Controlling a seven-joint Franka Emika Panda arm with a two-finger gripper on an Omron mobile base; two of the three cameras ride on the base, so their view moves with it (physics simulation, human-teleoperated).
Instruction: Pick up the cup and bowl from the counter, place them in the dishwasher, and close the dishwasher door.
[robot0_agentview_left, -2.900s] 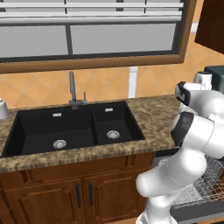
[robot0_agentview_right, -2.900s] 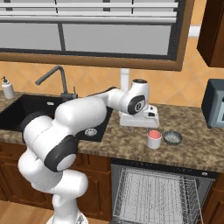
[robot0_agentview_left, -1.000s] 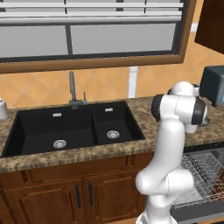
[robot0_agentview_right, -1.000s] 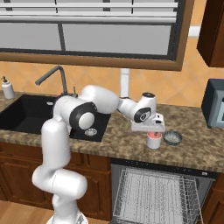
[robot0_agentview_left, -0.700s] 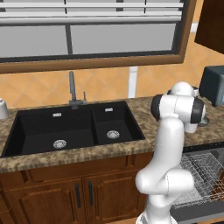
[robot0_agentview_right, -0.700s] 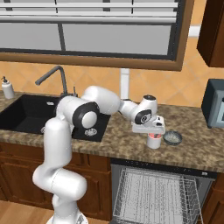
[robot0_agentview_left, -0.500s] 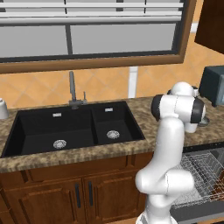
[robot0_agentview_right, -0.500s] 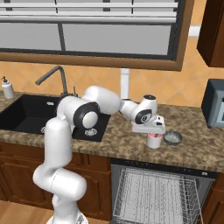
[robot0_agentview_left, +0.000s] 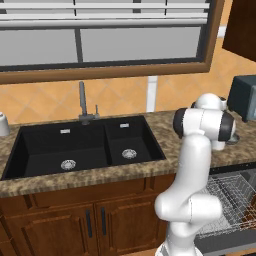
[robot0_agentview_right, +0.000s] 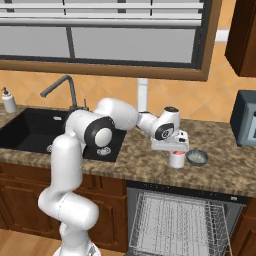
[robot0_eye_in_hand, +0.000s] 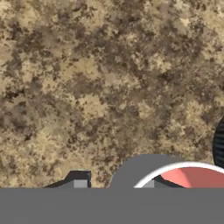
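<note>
Gripper (robot0_agentview_right: 176, 154), lower than a second earlier, now straddles the red-lined cup (robot0_agentview_right: 176, 159) at right centre; grasp cannot be told.

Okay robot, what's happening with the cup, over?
Tool down on the cup, grip unconfirmed. Cup on the counter, bowl beside it. Dishwasher open below. Nothing in the way.

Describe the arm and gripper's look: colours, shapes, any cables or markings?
The arm is made of glossy white, rounded tubular links with bulbous elbows, and dark grey to black discs cap the joints. The gripper has a blocky white hand and small dark finger tips with pale pads. I see no cables, but there is a small light emblem on the wrist's dark disc and small dark markings on the hand; the surfaces are otherwise plain and rendered.
</note>
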